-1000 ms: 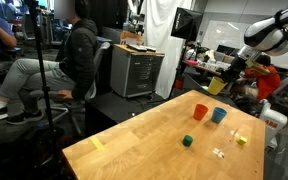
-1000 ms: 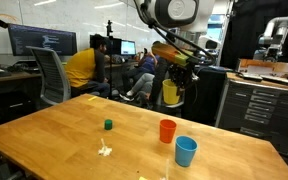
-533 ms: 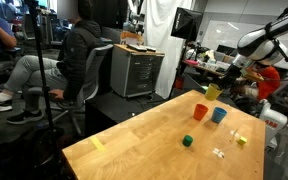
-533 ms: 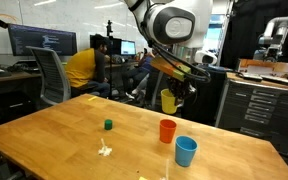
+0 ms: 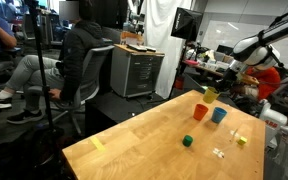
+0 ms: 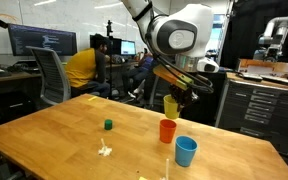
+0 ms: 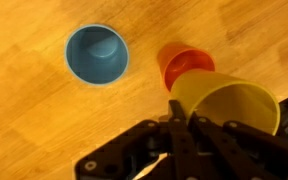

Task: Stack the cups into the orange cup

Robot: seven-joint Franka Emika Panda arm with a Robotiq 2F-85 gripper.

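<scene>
Big wood table (image 6: 54,130) under everything. Above it, robot arm (image 6: 176,35). Its gripper (image 7: 180,120) pinched tight on rim of yellow cup (image 7: 229,105). That cup in air, just over orange cup (image 6: 167,131). Beside orange one stands blue cup (image 6: 186,151). Small green block (image 6: 108,125) well apart.

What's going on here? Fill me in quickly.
The robot's claw is shut on the yellow cup and holds it in the air over the orange cup, which stands on the wooden table. The yellow cup is not yet nested inside. The blue cup stands empty beside the orange one.
</scene>
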